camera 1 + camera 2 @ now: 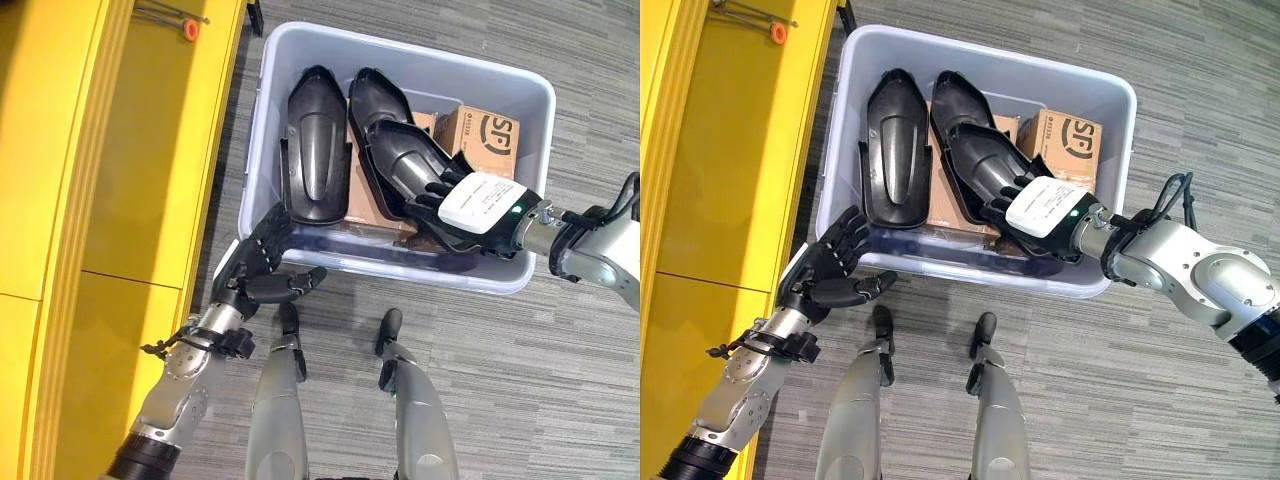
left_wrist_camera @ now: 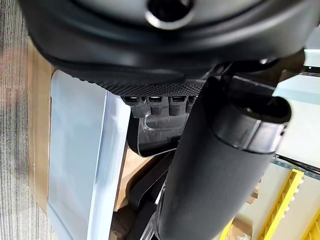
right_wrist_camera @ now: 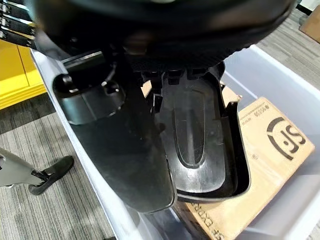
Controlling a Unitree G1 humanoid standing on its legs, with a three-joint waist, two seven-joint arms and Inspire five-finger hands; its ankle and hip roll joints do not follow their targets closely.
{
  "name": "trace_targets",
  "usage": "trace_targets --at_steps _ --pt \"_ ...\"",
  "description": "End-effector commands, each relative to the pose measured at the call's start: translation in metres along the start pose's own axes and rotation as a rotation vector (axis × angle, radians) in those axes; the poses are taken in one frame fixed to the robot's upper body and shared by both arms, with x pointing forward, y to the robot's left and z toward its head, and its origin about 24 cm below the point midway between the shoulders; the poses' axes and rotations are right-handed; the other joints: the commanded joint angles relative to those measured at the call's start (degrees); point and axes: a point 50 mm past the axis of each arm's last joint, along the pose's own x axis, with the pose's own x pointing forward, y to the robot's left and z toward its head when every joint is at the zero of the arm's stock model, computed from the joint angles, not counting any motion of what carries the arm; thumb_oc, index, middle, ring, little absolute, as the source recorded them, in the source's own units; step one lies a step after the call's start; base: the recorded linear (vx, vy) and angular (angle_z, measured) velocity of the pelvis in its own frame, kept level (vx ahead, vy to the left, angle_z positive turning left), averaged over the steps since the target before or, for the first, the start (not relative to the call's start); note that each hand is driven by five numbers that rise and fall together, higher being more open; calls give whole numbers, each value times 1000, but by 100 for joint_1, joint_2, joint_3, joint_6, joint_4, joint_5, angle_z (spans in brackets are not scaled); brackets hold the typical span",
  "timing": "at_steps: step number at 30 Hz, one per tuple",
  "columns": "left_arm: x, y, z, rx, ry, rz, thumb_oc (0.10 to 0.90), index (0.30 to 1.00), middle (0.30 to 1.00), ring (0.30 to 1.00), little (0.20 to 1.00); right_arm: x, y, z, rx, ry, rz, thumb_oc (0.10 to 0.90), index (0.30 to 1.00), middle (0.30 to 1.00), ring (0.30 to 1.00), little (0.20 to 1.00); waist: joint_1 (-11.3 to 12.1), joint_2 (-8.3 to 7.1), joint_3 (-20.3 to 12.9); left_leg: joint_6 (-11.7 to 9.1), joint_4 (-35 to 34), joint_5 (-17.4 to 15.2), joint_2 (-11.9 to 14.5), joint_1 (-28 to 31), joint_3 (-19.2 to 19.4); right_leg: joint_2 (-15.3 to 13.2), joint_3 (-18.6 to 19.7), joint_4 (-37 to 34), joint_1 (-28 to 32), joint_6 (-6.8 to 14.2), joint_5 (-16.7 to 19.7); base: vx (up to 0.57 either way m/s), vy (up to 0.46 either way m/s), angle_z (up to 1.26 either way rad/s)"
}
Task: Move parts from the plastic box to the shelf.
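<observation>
Fingers of my right hand (image 1: pixel 1045 208) reach over the near wall of the box (image 1: pixel 530 120) and lie on a black part (image 1: pixel 400 165), the nearest of three in there. They are spread open over its hollow shell, and in the right wrist view the thumb (image 3: pixel 112 145) runs alongside the shell's (image 3: pixel 200 145) edge; I read that as no grasp on the part yet, though the fingertips are partly hidden behind the white back of my hand.

My left hand (image 1: pixel 262 262) hangs just outside the box's near left corner, fingers spread and relaxed, thumb pointing toward the box wall, holding nothing. In the left wrist view the thumb (image 2: pixel 215 170) shows thick and dark, with the box wall (image 2: pixel 80 165) and a black shell past it.

All three black parts are in the box. One (image 1: pixel 315 150) lies on the left side, long and hollow, its hollow side up. A second (image 1: pixel 375 100) lies beside it toward the middle, hollow side up, and the one under my right hand overlaps its near end. Beneath and beside them lie brown cartons, one (image 1: pixel 490 135) standing clear at the right of the box.

A yellow shelf (image 1: pixel 150 150) runs along my left, just beside the box. On its far end sits a small orange ring (image 1: pixel 191 30) with thin metal rods. Grey carpet (image 1: pixel 580 380) covers the floor.
</observation>
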Motion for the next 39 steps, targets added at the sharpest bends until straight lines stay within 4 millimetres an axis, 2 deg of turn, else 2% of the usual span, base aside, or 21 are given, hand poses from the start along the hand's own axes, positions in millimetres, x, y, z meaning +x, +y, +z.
trace_targets --at_steps 1,9,19,32,36,37,38,39 --pt "-7 -15 26 24 -146 -73 900 1000 1000 1000 1000 -12 -38 -18 -37 73 -155 900 1000 1000 1000 1000 53 52 -193 -232 267 -516 110 92 -425 -227 306 392 267 265 -613 0 0 0" --pt "-7 -13 27 42 -149 -61 900 1000 1000 1000 1000 -11 -28 -26 -18 117 -133 900 1000 1000 1000 1000 68 86 -131 -216 321 -546 88 -4 -431 -248 320 429 182 270 -614 0 0 0" --pt "-7 -14 31 37 -172 -58 900 1000 1000 1000 1000 -12 -19 -47 29 222 -136 900 1000 1000 1000 1000 64 146 -82 -193 474 -587 64 -220 -452 -241 391 600 -78 247 -640 0 0 0" --pt "-6 -13 35 34 -192 -54 900 1000 1000 1000 1000 -3 -10 -50 95 247 -130 900 1000 1000 1000 1000 75 229 12 -172 691 -645 55 -519 -461 -251 446 790 -400 229 -661 -7 -1 0" --pt "-6 -12 37 27 -204 -45 900 1000 1000 1000 1000 -2 -2 -60 155 306 -131 900 1000 1000 1000 1000 95 277 87 -151 797 -639 43 -693 -473 -264 479 954 -612 221 -674 -34 -8 1" --pt "-6 -12 37 25 -206 -45 900 1000 1000 1000 1000 -1 -1 -62 159 315 -130 900 1000 1000 1000 1000 111 287 70 -196 833 -793 48 -657 -519 -248 511 1006 -584 262 -808 -47 -9 3" --pt "-6 -12 37 25 -208 -44 900 1000 1000 1000 1000 -1 -1 -62 157 315 -131 900 1000 1000 1000 1000 99 284 97 -151 826 -646 43 -727 -475 -266 483 974 -639 222 -678 55 -10 4" --pt "-6 -11 37 27 -209 -42 900 1000 1000 1000 1000 0 -1 -64 164 323 -130 900 1000 1000 1000 1000 114 293 87 -196 863 -795 46 -693 -523 -249 513 1027 -614 259 -809 -43 0 3"
